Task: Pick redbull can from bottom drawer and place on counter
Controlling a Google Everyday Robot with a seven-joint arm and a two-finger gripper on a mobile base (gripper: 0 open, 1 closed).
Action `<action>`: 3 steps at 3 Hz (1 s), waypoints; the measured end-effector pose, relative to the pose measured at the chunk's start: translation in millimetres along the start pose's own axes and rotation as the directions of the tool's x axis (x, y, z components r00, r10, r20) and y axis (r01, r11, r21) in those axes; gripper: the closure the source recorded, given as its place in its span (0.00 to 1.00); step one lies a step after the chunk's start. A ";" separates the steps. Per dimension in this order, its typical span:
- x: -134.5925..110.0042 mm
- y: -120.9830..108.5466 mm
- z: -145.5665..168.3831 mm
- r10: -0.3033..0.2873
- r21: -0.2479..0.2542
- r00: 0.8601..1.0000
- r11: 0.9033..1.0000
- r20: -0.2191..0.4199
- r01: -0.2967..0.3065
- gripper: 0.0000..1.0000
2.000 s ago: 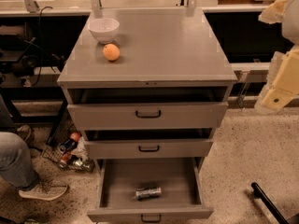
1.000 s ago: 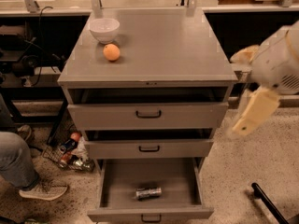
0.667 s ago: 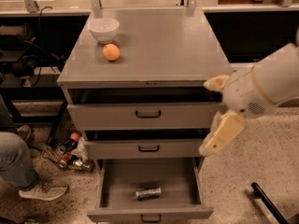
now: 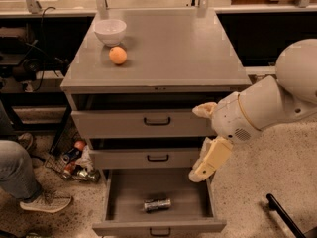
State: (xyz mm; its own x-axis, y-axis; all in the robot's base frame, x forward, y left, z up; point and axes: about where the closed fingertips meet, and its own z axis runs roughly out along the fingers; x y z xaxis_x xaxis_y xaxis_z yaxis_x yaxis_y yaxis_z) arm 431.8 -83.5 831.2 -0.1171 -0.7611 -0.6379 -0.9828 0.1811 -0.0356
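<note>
Speckled floor lies around a grey cabinet with three drawers, and behind it runs a long pale bench (image 4: 148, 1) with metal posts. On the counter (image 4: 173, 53), which is the flat top of the cabinet, we see a white bowl (image 4: 110, 30) at the far left corner. A round orange fruit (image 4: 118, 55) sits just in front of the bowl.

All three drawers are pulled out. The top drawer (image 4: 124, 124) and the middle drawer (image 4: 124, 158) are open only a little, and the bottom drawer (image 4: 124, 192) is pulled out the most, so we see its flat grey floor. The redbull can (image 4: 157, 205) lies on its side on this floor, near the front wall and about in the middle. Nothing touches it.

The white arm (image 4: 267, 103) comes in from the right side. Its cream-coloured gripper (image 4: 208, 158) hangs in the air beside the right end of the middle drawer, above the right rear part of the bottom drawer. It points down and to the left, and it is well apart from the can. The gripper is wide open.

On the floor at the left of the cabinet we see a small heap of cans and clutter (image 4: 74, 162). Near it is a person's leg in jeans (image 4: 15, 170) with a light shoe (image 4: 44, 202). A black bar (image 4: 285, 216) lies on the floor at the lower right.
</note>
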 end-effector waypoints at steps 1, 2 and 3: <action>2.9 4.9 5.8 0.012 -0.006 1.000 1.000 -0.022 -0.013 0.00; 51.5 12.8 47.7 0.089 -0.033 0.994 0.995 -0.058 -0.091 0.00; 130.8 35.1 148.2 0.209 -0.109 0.970 0.969 -0.120 -0.222 0.00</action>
State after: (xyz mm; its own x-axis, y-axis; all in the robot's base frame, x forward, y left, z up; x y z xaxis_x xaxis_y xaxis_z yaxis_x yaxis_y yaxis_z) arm 403.1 -84.4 632.5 -0.3365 -0.7753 -0.5345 -0.9417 0.2770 0.1911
